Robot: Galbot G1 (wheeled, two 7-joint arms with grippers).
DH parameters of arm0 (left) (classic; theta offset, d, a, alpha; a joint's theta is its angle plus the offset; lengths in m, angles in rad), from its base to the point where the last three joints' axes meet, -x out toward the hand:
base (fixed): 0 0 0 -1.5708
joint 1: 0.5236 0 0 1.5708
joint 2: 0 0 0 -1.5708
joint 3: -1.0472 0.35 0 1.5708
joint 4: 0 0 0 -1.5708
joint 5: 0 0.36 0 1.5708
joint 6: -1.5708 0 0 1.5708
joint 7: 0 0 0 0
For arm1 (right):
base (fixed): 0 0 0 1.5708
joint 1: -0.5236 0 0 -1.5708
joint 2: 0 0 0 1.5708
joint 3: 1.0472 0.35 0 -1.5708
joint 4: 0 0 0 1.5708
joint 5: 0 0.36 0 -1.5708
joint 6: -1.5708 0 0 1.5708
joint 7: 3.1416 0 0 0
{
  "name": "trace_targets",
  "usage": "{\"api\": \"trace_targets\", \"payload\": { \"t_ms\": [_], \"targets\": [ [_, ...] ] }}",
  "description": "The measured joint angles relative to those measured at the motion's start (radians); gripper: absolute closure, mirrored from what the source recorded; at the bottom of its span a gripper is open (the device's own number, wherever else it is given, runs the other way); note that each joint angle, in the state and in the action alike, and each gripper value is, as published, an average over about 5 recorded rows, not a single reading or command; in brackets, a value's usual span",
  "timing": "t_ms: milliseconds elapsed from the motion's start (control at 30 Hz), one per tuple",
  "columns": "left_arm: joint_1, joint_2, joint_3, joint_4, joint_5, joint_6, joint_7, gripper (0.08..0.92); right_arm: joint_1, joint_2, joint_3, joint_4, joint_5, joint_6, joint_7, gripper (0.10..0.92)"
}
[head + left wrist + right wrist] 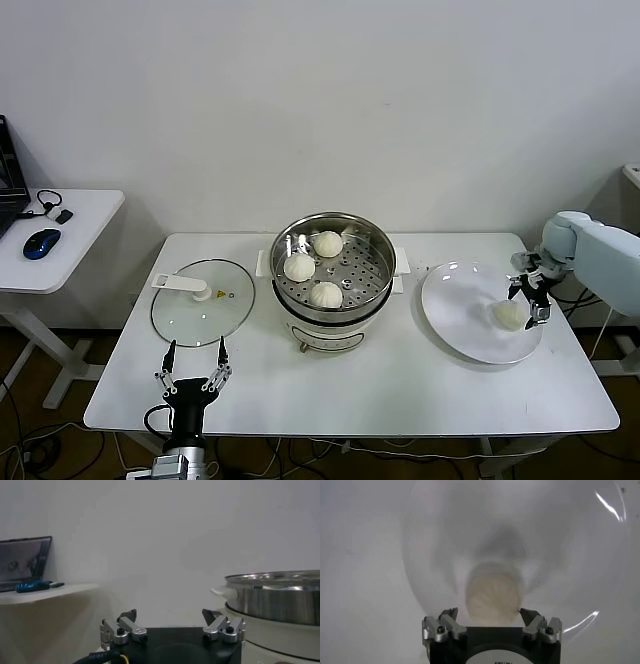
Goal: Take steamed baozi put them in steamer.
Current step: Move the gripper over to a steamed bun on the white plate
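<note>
My right pincer (530, 300) hangs at the right of the head view with its jaws spread wide over the white plate (455, 310), straddling the last baozi (494, 599) without clamping it. Three baozi (299, 267) already sit in the steamer (385, 262) at centre. My left pincer (193, 362) waits at lower left, jaws apart, near the glass lid (203, 302) on the table (400, 390).

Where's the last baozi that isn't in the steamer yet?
Head view: the last baozi lies on the white plate, right of the steamer, at the open right gripper.
</note>
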Motion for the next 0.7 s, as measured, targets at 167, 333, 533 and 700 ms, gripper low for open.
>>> {"api": "trace_targets", "payload": {
  "t_ms": [167, 333, 533, 700],
  "targets": [
    [0.000, 0.000, 0.001, -0.003, 0.000, 0.001, 0.000, 0.177, -0.007, 0.004, 0.014, -0.008, -0.007, 0.000, 0.001, 0.203],
    [0.002, 0.000, 0.002, -0.007, 0.000, 0.001, 0.000, 0.177, -0.013, 0.005, 0.020, -0.008, -0.012, 0.000, 0.001, 0.232],
    [0.002, 0.000, 0.003, -0.009, 0.000, 0.000, 0.000, 0.177, -0.016, 0.003, 0.026, -0.007, -0.015, -0.001, 0.001, 0.281],
    [0.003, 0.000, 0.005, -0.009, 0.001, -0.001, 0.000, 0.177, -0.018, 0.003, 0.031, -0.008, -0.017, -0.001, 0.001, 0.412]
  ]
}}
